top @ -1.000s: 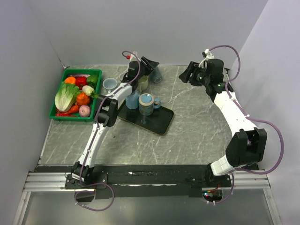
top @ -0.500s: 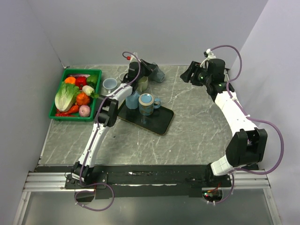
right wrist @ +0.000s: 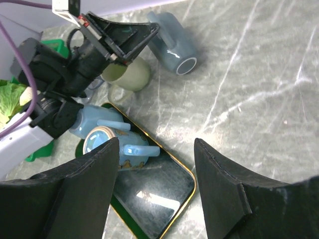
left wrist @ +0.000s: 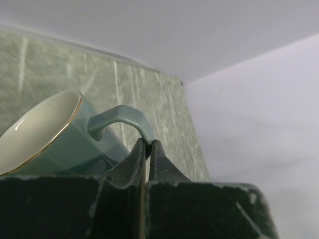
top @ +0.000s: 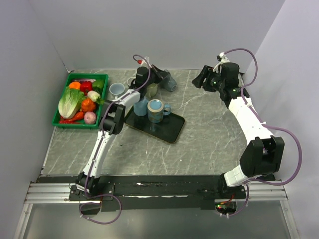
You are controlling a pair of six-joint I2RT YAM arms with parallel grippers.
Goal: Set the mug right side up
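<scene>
A teal mug (top: pixel 169 81) lies tipped on its side at the back of the table, its base ring toward the right wrist camera (right wrist: pixel 172 44). In the left wrist view its cream inside (left wrist: pixel 37 130) faces up and left. My left gripper (left wrist: pixel 147 144) is shut on the mug's handle (left wrist: pixel 121 116), pinching its outer bend between the fingertips. I cannot tell whether the mug still touches the table. My right gripper (right wrist: pixel 157 145) hangs open and holds nothing, high over the back right of the table (top: pixel 204 77).
A dark tray (top: pixel 167 130) holds a patterned mug (top: pixel 155 109) and a light blue mug (top: pixel 140 105). An olive mug (top: pixel 151 88) and a small grey cup (top: pixel 117 89) stand beside my left gripper. A green basket (top: pixel 87 75) of vegetables sits far left.
My left gripper has shut on the mug's handle. The mug has shifted a little to the right with it. The right arm has stayed still.
</scene>
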